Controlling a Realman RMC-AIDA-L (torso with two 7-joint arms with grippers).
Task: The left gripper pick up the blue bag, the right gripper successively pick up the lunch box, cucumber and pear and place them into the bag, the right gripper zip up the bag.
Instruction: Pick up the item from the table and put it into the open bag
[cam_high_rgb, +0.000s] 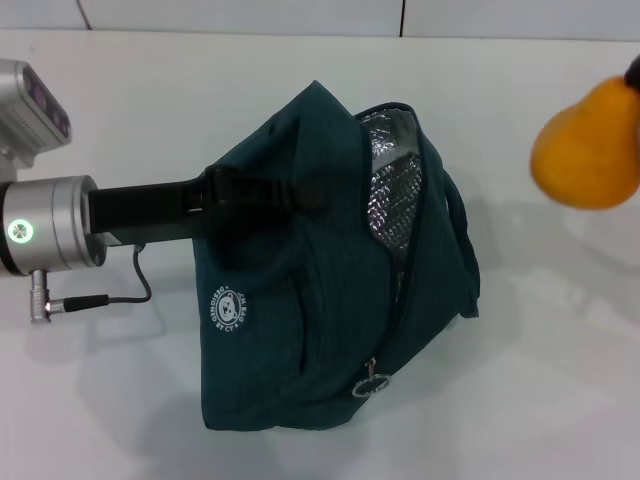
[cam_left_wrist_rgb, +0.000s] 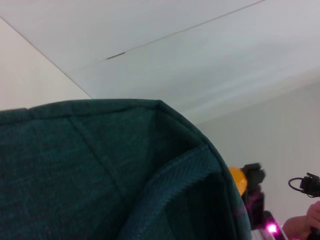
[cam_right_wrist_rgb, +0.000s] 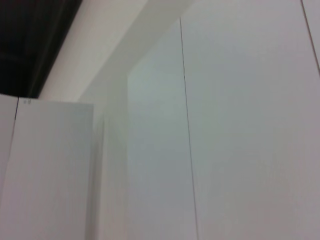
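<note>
The blue bag (cam_high_rgb: 320, 330) hangs above the white table, tilted, its mouth open and showing silver foil lining (cam_high_rgb: 392, 185). My left gripper (cam_high_rgb: 265, 190) reaches in from the left and is shut on the bag's upper edge. The ring zipper pull (cam_high_rgb: 372, 383) dangles low on the bag's front. The pear (cam_high_rgb: 588, 145), orange-yellow, floats at the right edge, level with the bag's mouth and clear of it. My right gripper (cam_high_rgb: 633, 72) shows only as a black tip above the pear. In the left wrist view the bag (cam_left_wrist_rgb: 100, 165) fills the lower left of the frame, with the pear (cam_left_wrist_rgb: 239, 181) beyond it. The lunch box and cucumber are out of view.
The white table (cam_high_rgb: 120, 400) spreads under and around the bag. A black cable with a metal plug (cam_high_rgb: 75, 300) hangs from my left arm's silver wrist (cam_high_rgb: 50, 225). The right wrist view shows only white wall panels.
</note>
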